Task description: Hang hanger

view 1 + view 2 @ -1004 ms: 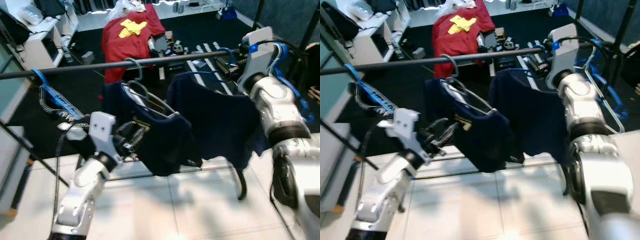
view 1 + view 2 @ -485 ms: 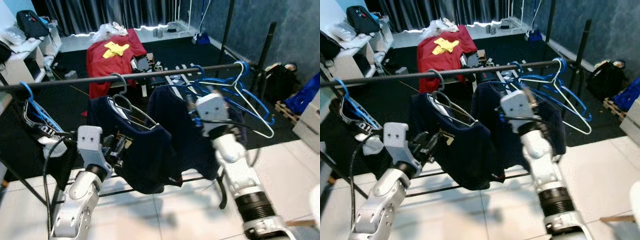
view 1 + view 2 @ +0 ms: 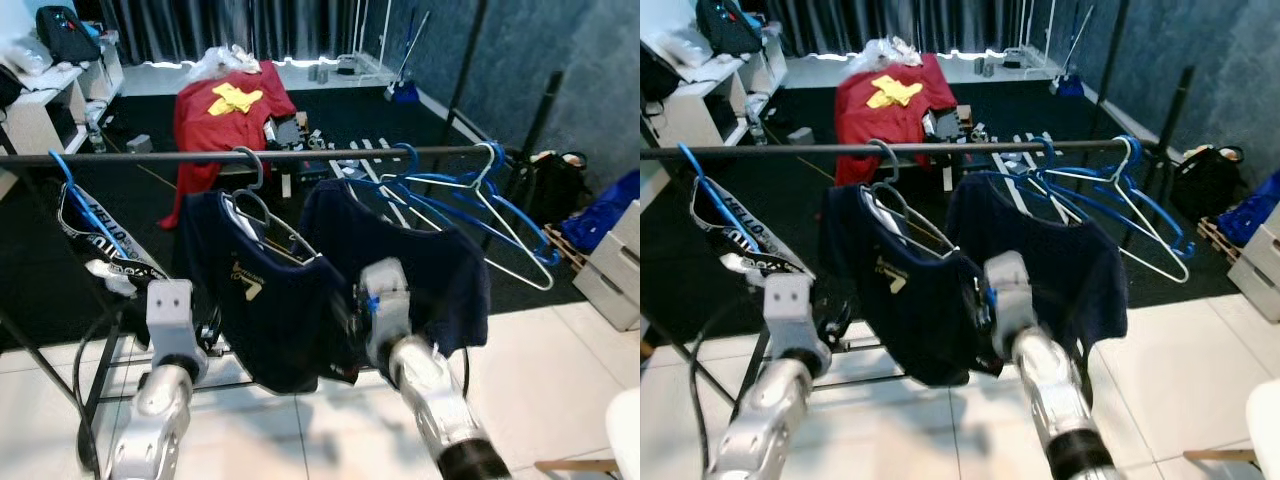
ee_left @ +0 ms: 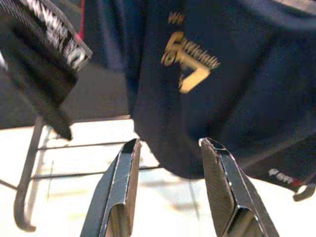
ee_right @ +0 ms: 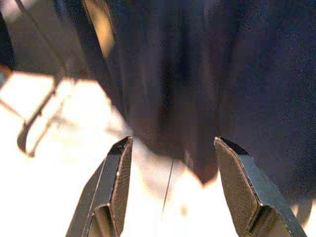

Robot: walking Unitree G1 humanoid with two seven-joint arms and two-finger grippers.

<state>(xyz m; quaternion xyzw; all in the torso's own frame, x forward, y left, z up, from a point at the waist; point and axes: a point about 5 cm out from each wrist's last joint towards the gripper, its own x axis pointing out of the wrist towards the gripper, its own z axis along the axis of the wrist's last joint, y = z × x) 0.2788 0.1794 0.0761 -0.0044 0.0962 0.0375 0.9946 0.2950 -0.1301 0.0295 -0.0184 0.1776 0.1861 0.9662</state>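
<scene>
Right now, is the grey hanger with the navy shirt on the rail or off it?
On. The grey hanger's hook loops over the rail; both claws hang open below.

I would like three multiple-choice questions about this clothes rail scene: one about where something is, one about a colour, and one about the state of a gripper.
1. Where does the red garment lie?
A. Over a low table behind the rail
B. Hung on the rail
C. In the left gripper

2. What colour are the bare hangers at the right end of the rail?
A. Red
B. Blue and white
C. Yellow

3. How do the left gripper's fingers stand?
A. Shut on a hanger
B. Shut on the navy shirt
C. Open, holding nothing

Answers:
1. A: it is draped over a low table beyond the rail.
2. B: they are blue and white, hooked on the rail beside the second navy shirt.
3. C: the left wrist view shows a gap between the fingers, with the navy shirt beyond them.
</scene>
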